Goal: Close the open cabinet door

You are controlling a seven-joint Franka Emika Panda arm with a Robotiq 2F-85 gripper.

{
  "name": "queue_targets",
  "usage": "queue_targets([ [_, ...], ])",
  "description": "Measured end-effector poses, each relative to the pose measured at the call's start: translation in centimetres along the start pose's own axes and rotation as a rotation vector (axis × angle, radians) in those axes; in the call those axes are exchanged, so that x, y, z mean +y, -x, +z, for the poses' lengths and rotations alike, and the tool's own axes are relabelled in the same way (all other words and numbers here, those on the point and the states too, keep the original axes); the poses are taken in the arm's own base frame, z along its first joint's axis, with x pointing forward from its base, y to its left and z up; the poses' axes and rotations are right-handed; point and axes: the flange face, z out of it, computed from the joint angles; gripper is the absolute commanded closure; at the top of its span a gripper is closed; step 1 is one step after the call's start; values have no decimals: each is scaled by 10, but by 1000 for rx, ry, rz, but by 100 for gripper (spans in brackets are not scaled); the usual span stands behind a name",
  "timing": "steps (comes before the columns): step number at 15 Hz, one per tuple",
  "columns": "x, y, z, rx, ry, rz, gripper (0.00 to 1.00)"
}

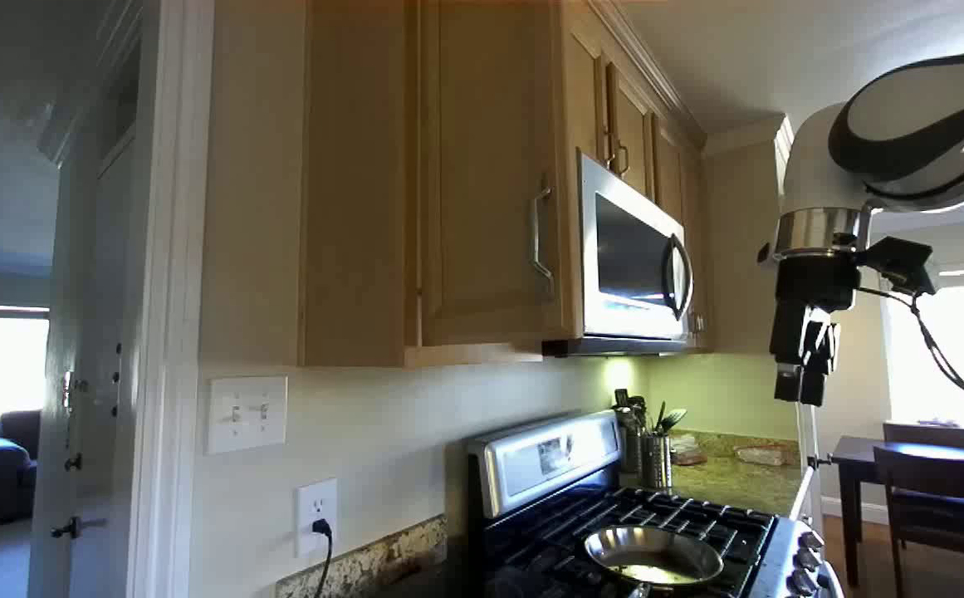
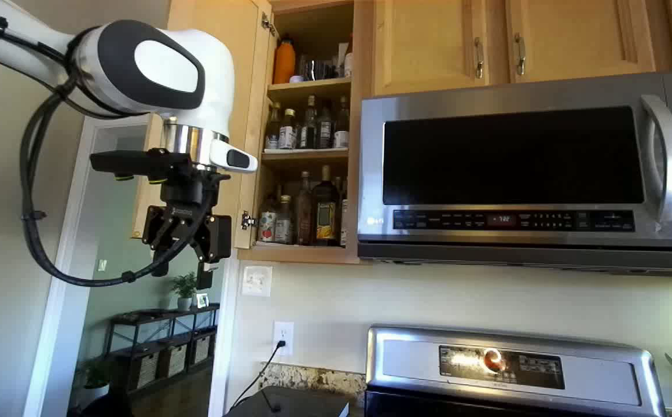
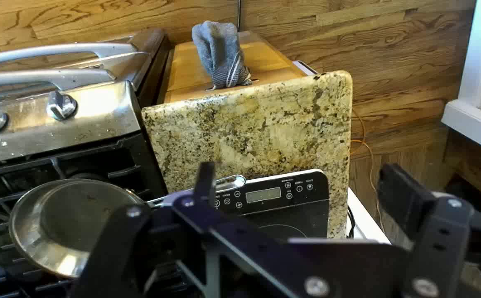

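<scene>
1. The cabinet door point(image 1: 490, 174) stands swung out from its cabinet point(image 2: 304, 255), long axis upright; in an exterior view it lies to picture left of the gripper point(image 1: 800, 385) and higher, well apart.
2. The gripper's fingers point(image 3: 204, 182) are spread and point down, gripping nothing.
3. In an exterior view the handle point(image 1: 535, 228) shows on the door's outer face; the push likely belongs on that side.
4. In an exterior view hinges point(image 2: 248, 220) and bottles point(image 2: 309, 133) show, but no handle.
5. The wrist view shows a hot plate point(image 3: 302, 215), no door.
</scene>
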Motion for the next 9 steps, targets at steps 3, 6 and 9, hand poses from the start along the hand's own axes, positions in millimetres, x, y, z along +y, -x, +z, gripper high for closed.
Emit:
queue_targets([
  [3,0,0,0,0,0,0,0],
  [6,0,0,0,0,1,0,0],
  [9,-8,-2,-1,11,7,-16,0],
])
